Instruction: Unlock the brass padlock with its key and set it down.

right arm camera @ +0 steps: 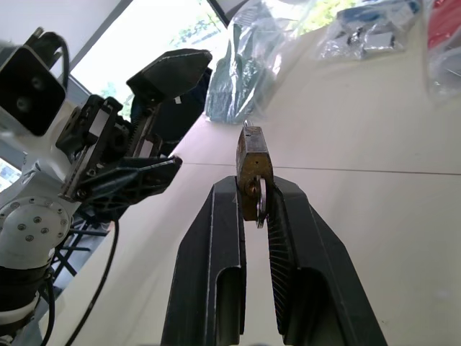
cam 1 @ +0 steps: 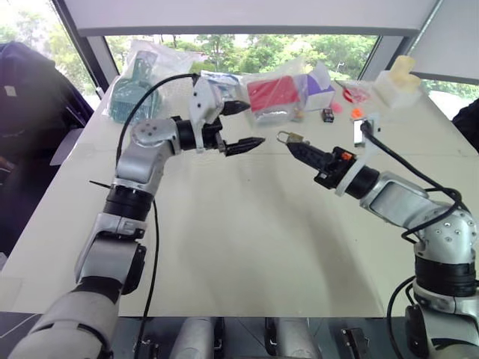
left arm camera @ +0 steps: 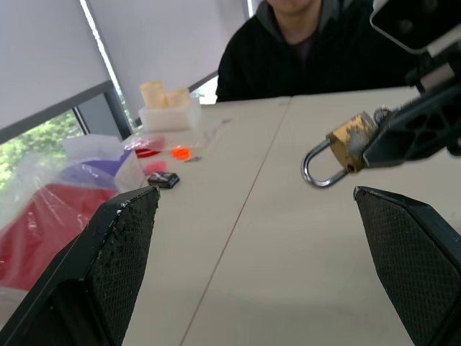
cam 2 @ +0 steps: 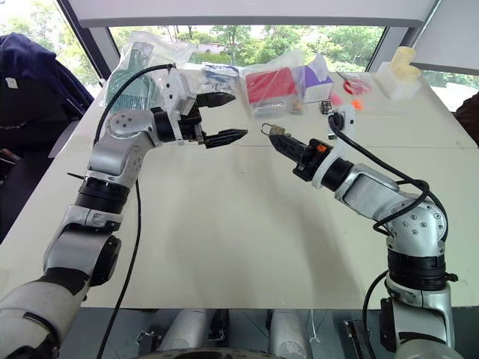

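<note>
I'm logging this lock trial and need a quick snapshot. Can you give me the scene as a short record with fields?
padlock: brass padlock held above the table, shackle looks shut
right end effector: shut on the brass padlock, pointing toward the left one
left end effector: open, facing the padlock, apart from it
key: a small silvery piece at the padlock's underside, cannot tell if it is the key
far table edge: plastic bags, small black box
person: seated across the table

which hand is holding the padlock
The right hand, shut on the brass padlock above the table. The left hand is wide open and empty beside it.
</note>
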You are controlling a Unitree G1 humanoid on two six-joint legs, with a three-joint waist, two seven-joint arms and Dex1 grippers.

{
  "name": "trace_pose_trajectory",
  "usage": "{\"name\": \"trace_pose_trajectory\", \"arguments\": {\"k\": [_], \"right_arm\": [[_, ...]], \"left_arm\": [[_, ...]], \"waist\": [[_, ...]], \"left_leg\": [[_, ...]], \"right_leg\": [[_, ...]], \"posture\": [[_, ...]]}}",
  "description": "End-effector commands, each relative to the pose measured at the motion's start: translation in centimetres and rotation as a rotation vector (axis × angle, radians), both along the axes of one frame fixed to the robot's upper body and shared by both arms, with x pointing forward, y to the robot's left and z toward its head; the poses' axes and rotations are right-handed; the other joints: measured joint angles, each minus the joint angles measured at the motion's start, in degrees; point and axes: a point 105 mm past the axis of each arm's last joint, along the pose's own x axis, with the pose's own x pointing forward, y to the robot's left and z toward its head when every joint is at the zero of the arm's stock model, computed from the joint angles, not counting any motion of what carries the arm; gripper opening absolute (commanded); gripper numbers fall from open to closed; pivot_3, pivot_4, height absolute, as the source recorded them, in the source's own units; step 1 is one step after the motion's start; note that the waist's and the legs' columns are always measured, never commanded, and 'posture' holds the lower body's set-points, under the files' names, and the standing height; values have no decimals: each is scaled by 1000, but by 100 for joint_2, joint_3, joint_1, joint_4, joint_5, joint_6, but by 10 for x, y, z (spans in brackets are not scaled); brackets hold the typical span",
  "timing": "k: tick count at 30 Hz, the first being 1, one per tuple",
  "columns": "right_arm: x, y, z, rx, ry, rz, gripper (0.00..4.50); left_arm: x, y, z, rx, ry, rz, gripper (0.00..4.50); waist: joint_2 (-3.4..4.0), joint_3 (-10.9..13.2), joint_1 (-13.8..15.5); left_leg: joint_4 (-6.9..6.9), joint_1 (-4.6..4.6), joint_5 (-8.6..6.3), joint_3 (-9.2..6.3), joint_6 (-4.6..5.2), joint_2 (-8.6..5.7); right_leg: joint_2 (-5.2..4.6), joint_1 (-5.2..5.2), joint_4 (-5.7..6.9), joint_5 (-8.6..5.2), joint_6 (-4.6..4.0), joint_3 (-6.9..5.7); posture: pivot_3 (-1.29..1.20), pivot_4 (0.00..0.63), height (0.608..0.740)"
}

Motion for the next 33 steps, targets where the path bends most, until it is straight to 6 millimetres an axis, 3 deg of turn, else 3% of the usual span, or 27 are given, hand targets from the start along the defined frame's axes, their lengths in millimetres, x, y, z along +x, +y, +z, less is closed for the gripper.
{"name": "trace_pose_trajectory", "arguments": {"k": [1, 25, 33], "right_arm": [[-4, 4, 15, 8, -60, 28, 25], [-32, 21, 9, -26, -77, 172, 25], [-24, 14, 9, -31, -79, 117, 25]], "left_arm": [[0, -5, 15, -29, -34, -4, 4477], [15, -24, 9, 4, -103, -2, 4477], [-4, -14, 4, 3, 27, -141, 4477]], "waist": [[0, 0, -5], [0, 0, -1], [0, 0, -13]], "left_leg": [[0, 0, 0, 0, 0, 0], [0, 0, 0, 0, 0, 0], [-2, 0, 0, -1, 0, 1]], "right_leg": [[0, 0, 0, 0, 0, 0], [-3, -3, -3, 0, -1, 0], [-2, -6, -1, 0, 0, 0]], "posture": [[0, 150, 740], [0, 150, 740], [0, 150, 740]]}}
